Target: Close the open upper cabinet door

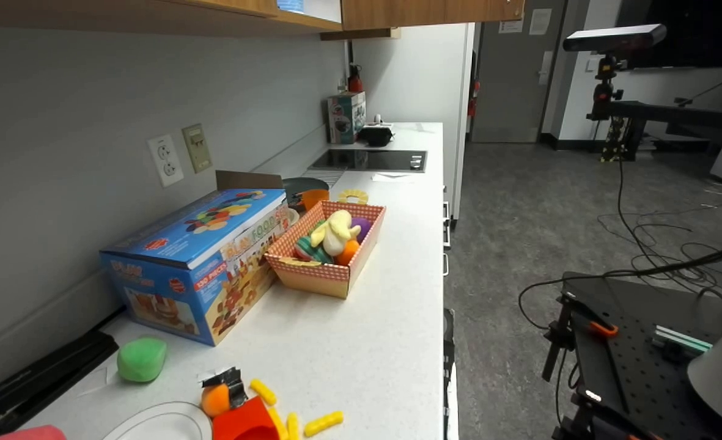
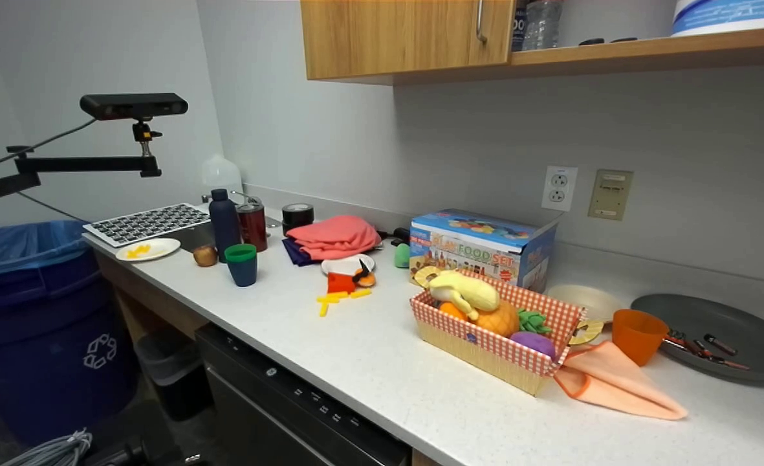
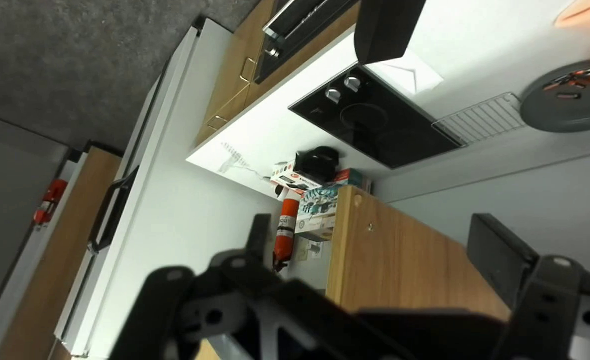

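The upper cabinet door is a flat tan wooden panel. It stands open, swung out from the cabinet, at the top of an exterior view, with its upper part cut off. In the wrist view the door shows its face and narrow edge between the fingers. My gripper is open, with fingers spread wide on either side of the panel in the picture. Nothing is gripped. I cannot tell whether the gripper touches the door; its base hides the panel's lower part. The gripper is outside both exterior views.
The open shelf holds bottles and a tub beside a shut cabinet door. Below, the counter carries a play food box, a basket and a cooktop. A tall white panel stands beyond.
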Motion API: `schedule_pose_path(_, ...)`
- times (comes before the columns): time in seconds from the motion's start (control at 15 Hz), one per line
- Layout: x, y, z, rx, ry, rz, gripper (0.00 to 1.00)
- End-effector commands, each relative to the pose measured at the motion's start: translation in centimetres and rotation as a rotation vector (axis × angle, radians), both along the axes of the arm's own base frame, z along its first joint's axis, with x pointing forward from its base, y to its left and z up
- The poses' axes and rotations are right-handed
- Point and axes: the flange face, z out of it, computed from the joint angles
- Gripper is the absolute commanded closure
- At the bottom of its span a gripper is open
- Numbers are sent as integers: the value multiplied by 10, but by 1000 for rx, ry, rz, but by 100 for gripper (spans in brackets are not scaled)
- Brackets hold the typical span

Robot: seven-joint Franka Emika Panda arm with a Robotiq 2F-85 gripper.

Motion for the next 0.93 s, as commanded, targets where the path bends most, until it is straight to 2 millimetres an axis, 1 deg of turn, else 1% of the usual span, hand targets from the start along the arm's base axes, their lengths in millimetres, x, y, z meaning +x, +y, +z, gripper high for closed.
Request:
schedule_pose_path(0.0, 3, -3, 1, 0, 1, -6, 0)
schedule_pose_path(0.2, 6, -4, 2, 1, 3, -12, 0)
schedule_pose_path(0.33, 10, -17, 14, -43, -42, -27, 0)
schedule_pose_path(0.53, 17, -40, 47, -129, -131, 7, 0)
schedule_pose_path(0.67, 24, -51, 65, -157, -179, 60, 0)
schedule_pose_path(0.87, 46, -49, 88, -142, -220, 212, 0)
